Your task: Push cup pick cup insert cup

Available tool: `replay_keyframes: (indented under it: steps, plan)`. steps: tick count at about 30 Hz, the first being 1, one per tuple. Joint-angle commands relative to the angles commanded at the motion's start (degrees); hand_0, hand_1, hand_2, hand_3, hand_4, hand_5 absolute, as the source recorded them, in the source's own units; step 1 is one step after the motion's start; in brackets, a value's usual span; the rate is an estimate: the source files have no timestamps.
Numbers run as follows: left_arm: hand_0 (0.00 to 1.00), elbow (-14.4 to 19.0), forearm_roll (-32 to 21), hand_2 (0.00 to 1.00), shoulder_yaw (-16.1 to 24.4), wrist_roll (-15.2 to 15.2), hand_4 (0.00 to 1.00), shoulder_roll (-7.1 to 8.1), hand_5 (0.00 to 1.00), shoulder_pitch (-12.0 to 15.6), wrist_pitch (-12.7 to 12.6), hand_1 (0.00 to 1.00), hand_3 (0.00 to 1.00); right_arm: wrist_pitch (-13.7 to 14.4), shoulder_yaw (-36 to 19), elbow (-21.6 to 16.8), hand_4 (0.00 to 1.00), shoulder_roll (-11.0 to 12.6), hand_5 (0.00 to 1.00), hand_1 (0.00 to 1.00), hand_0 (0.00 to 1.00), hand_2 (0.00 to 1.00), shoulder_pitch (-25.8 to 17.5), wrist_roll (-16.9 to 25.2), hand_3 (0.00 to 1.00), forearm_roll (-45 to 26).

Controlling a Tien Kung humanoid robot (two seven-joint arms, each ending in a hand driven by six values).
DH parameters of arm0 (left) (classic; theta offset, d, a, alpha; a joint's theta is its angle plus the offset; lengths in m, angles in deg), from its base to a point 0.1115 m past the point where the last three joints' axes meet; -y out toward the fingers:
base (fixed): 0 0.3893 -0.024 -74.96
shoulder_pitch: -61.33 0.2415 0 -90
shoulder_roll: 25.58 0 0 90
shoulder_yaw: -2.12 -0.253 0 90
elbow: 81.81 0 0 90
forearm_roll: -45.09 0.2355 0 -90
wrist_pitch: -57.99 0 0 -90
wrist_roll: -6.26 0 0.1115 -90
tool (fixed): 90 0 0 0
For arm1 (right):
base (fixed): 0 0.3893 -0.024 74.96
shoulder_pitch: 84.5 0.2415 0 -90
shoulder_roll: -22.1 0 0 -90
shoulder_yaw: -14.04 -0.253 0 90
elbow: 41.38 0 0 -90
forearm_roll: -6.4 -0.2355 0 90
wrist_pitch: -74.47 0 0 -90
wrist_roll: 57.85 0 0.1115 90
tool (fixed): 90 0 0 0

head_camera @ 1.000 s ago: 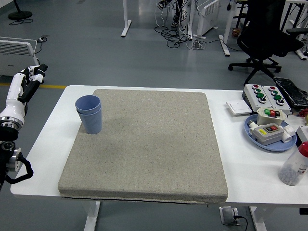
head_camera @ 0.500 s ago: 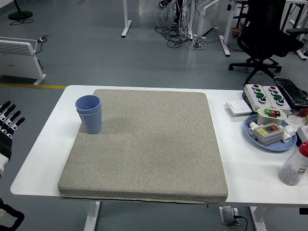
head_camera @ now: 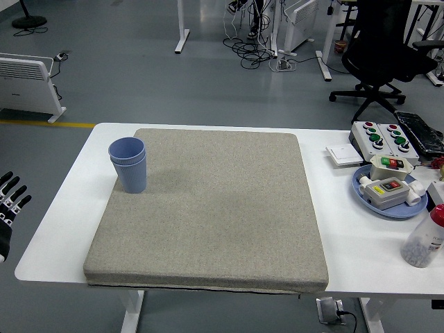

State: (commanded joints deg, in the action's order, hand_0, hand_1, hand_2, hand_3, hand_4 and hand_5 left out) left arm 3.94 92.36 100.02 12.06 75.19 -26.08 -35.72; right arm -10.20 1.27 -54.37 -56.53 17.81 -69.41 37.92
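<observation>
Two blue cups [head_camera: 129, 163] stand nested, one inside the other, upright on the left part of the grey mat [head_camera: 208, 215]. My left hand [head_camera: 10, 201] shows at the picture's left edge, off the table and well to the left of the cups, with its fingers spread and holding nothing. The right arm is out of view.
A blue plate [head_camera: 361, 182] with button boxes sits at the table's right, beside a white control box [head_camera: 380, 137] and a red-capped bottle [head_camera: 424, 238]. A black office chair [head_camera: 383, 52] stands behind the table.
My left arm has dropped from a raised position at the left edge down and back; only the hand remains visible, lower than half a second ago. The cups have not moved.
</observation>
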Motion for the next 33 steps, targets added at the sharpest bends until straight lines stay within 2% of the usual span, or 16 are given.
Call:
replay_keyframes:
  steps: [10,25,33]
  plan:
    - [0.799,0.32,-0.37,0.873,0.07,-0.24,0.650,-0.08,0.998,0.11,0.27,0.844,0.833,-0.09,0.39,0.05,0.159,0.10,0.383,0.669,0.732,0.694,0.48,0.15,0.586,-0.64]
    - [0.807,-0.43,-1.26,0.877,-1.64,-0.83,0.653,-0.24,0.998,-1.40,0.89,0.851,0.843,0.21,0.91,0.11,0.159,0.12,0.384,0.671,0.731,0.693,0.80,0.49,0.586,-1.75]
    - [0.816,-0.51,-4.86,0.889,-6.43,-0.73,0.657,-0.24,0.998,-2.49,1.25,0.862,0.858,0.08,1.34,0.15,0.158,0.19,0.384,0.672,0.731,0.693,0.91,0.82,0.586,-3.15]
